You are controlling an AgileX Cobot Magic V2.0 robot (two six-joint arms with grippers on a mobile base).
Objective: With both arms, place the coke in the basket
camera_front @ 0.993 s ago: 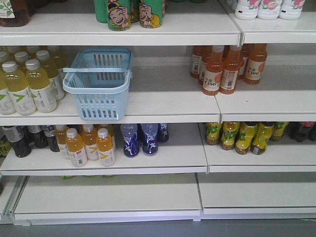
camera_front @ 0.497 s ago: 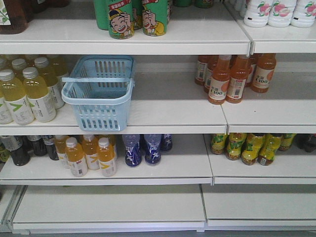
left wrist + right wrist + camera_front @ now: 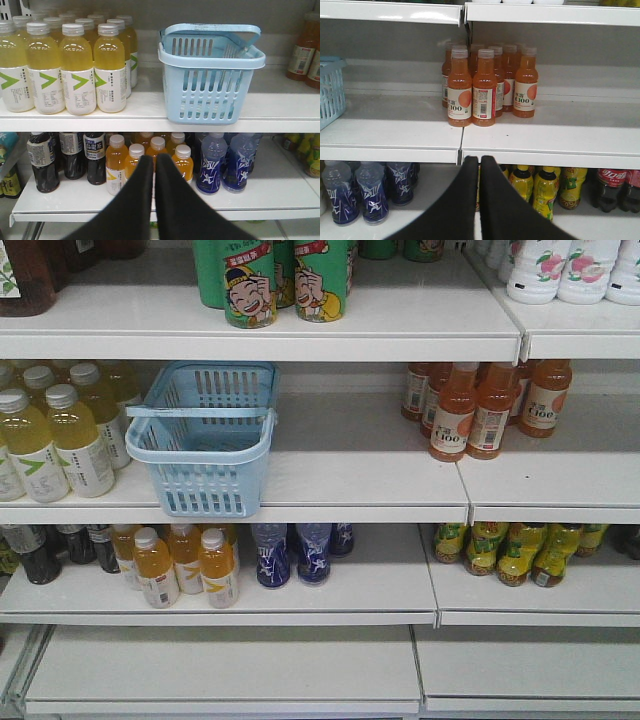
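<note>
The light blue basket (image 3: pixel 205 480) stands on the middle shelf with its handle laid across the top, and nothing shows inside it. In the left wrist view the basket (image 3: pixel 202 95) is above and to the right of my left gripper (image 3: pixel 154 159), which is shut and holds nothing. My right gripper (image 3: pixel 480 159) is shut and holds nothing too, with the basket's edge (image 3: pixel 331 95) at the far left. The coke is at the lower right of the right wrist view. Neither gripper shows in the front view.
Yellow drink bottles (image 3: pixel 50 440) crowd the basket's left side. Orange bottles (image 3: pixel 480 410) stand to the right on the same shelf. Below are small orange bottles (image 3: pixel 150 160), blue bottles (image 3: pixel 225 160), yellow-green bottles (image 3: pixel 540 190) and dark cola bottles with red labels (image 3: pixel 607 189).
In the front view the whole shelf unit has slid downward and slightly right, so the basket sits lower in frame. Nothing on the shelves has moved.
</note>
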